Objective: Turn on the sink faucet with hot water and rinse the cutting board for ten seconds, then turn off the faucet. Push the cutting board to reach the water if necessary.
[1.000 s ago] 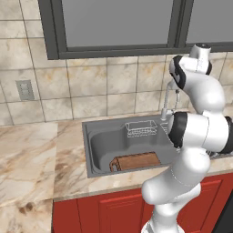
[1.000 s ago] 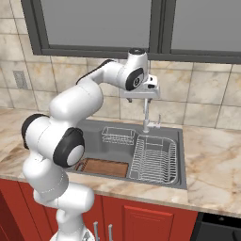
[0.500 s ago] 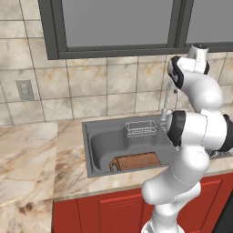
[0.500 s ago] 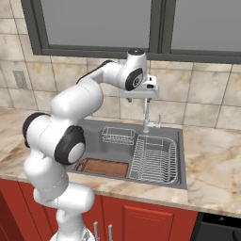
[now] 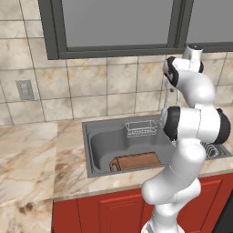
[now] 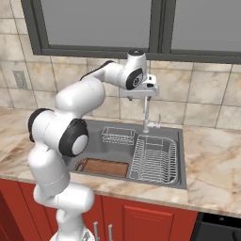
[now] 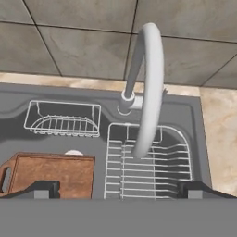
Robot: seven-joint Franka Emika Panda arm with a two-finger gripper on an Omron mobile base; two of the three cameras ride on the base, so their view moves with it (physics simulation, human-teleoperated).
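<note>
The sink faucet (image 7: pixel 151 78) arches up from its base at the back rim of the sink (image 6: pixel 181 157). Its spout ends over the right half of the basin, and no water runs from it. My gripper (image 6: pixel 140 95) hovers just in front of the arch, open, with nothing between its fingers. In the hand view the gripper (image 7: pixel 119 189) has its tips far apart. The reddish-brown cutting board (image 6: pixel 105 167) lies flat in the front left of the basin, left of the spout; it is also seen as cutting board (image 5: pixel 136 161) and cutting board (image 7: pixel 51 173).
A wire dish rack (image 6: pixel 155 160) fills the right half of the basin under the spout. A small wire basket (image 6: pixel 117 135) sits at the back left. Marble counter (image 5: pixel 32 159) flanks the sink, with a tiled wall and window behind.
The hand has shifted only slightly in front of the faucet. The board, the rack and the spout have not moved.
</note>
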